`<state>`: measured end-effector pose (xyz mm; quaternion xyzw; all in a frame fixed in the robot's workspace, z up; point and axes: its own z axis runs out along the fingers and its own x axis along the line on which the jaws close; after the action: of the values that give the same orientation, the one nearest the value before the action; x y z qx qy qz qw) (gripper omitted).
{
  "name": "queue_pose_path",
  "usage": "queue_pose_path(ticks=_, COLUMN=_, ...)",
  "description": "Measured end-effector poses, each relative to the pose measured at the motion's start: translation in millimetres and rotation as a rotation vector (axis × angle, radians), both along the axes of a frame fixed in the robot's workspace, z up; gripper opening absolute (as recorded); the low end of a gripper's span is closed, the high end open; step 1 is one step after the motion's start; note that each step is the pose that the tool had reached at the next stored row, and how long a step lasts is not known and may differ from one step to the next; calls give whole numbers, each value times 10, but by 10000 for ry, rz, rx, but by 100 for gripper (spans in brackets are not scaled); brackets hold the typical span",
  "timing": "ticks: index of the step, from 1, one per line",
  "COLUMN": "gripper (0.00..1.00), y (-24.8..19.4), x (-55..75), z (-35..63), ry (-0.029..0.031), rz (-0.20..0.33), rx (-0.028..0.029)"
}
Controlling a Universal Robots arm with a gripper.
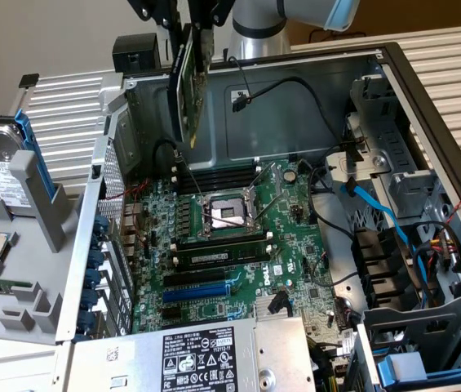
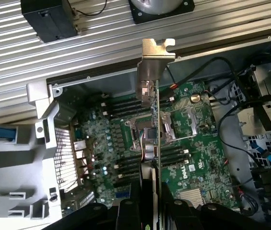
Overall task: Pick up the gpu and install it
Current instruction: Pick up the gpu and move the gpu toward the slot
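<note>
gpu (image 1: 186, 90), green card w/ silver end bracket, upright, edge-on, mid-air above mobo (image 1: 295, 245)

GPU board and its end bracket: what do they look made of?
gpu: green board with a matte coat, looks like fibreglass circuit laminate. end bracket: bare silver sheet metal with a dull sheen and a bent tab; probably steel, can't confirm.

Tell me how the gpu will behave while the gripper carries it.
The gpu is likely stiff: it hangs straight from the gripper without sagging. It is probably light for its size, being a thin card. Its exposed circuitry looks fragile, and its metal bracket could catch on the case.
</note>
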<state>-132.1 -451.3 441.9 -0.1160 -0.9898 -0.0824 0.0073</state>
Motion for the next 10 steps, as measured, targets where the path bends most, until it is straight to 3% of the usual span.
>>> queue_pose_path(ticks=6, gripper=27, y=0, x=183, z=0, ry=0, rz=174, rx=0)
queue_pose_path(ticks=10, gripper=27, y=0, x=217, z=0, ry=19, rz=191, rx=1)
